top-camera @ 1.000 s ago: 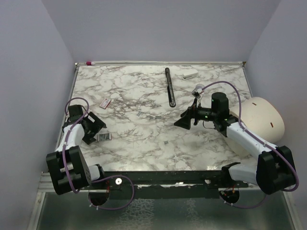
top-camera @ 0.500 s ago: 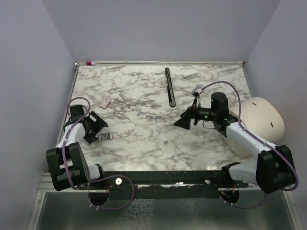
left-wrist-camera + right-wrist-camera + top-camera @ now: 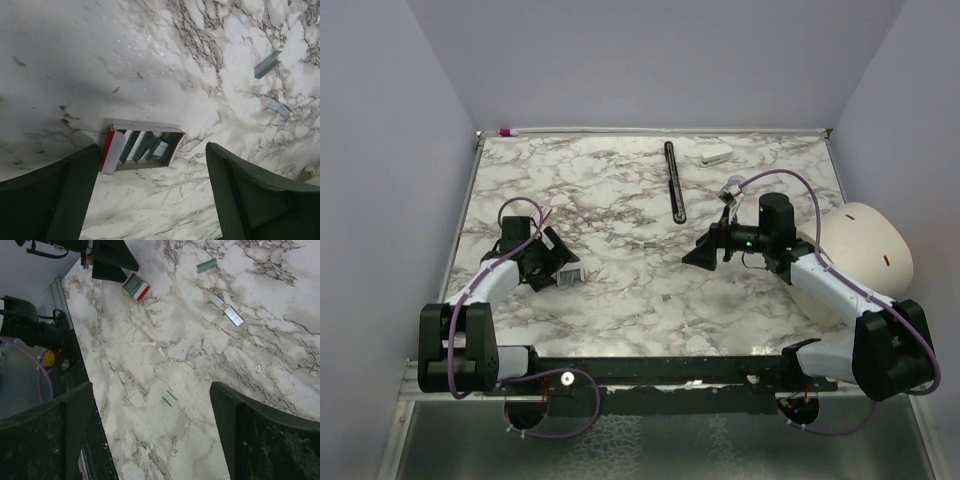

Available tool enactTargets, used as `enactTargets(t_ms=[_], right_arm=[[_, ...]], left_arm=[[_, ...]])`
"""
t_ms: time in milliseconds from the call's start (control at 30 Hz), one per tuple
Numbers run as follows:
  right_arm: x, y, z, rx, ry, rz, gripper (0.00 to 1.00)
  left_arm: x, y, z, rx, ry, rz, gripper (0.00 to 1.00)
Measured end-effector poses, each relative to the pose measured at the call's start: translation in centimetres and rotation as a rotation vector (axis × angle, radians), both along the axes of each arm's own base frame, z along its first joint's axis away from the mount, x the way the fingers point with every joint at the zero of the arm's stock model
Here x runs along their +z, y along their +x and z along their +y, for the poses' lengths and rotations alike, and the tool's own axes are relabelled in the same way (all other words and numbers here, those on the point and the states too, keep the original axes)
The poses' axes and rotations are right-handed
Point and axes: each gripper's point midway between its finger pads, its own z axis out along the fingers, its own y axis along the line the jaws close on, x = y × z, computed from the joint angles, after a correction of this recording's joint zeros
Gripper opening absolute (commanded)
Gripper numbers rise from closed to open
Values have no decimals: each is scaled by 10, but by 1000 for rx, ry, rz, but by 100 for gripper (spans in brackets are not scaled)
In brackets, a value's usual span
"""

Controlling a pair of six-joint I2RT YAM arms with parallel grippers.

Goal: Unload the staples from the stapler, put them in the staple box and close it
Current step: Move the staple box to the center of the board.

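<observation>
The open box of staples (image 3: 142, 150) is lying flat on the marble table (image 3: 620, 330), in its near-left part. It is looking small, light and stiff, a card box with grey metal strips inside, so it is probably going to skid on the smooth top if nudged. The long side walls are offering the surest hold.

The left gripper (image 3: 560, 268) is hanging over it with its jaws spread wide. The box is sitting between the two fingers and seems to be touching neither, though the wrist view is leaving that uncertain. Some staples (image 3: 266, 65) are lying loose farther out. The right gripper (image 3: 698, 255) is hovering over mid-table, jaws wide and holding nothing, well apart from the box.
</observation>
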Motion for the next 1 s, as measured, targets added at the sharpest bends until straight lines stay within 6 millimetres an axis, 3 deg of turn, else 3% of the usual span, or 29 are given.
enactTargets(t_ms=[533,667,800,900,1000], right_arm=[[-18,3,0,-5,-21,55,100],[-25,5,-1,-20,-37,78,100],[-30,12,-4,-61,-68,107,100],[-29,19,-6,-99,-85,109,100],[-27,23,-5,-116,-89,111,100]], left_arm=[[4,7,-58,-107,-69,-53,92],[3,5,-52,-104,-25,-41,93],[11,3,-33,-94,74,-51,93],[35,13,-18,-86,143,-114,93],[76,37,-7,-81,203,-239,93]])
